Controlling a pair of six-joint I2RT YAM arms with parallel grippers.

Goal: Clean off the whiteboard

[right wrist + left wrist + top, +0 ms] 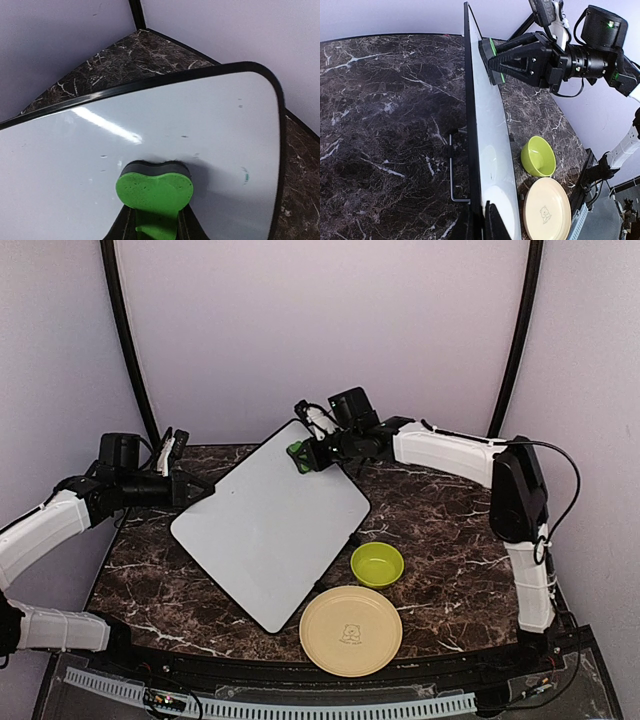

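At table (450,530) centre: whiteboard (265,535) tilted up off the marble, its left edge pinched betw. fingers of left tool (480,225). Right tool (312,454) clamped on green eraser (155,186), pad flat vs. board face nr far corner. Surface reads almost all white, no lines or writing seen. Left over: small green smudge (245,175) by the rim beside eraser, plus a few faint specks (184,136); marker or dirt, can't tell. Est. task nearly done; a pass or two over that corner remains. Plate (350,630) & bowl (377,565) sit nearer the arms, beside the board, not involved.
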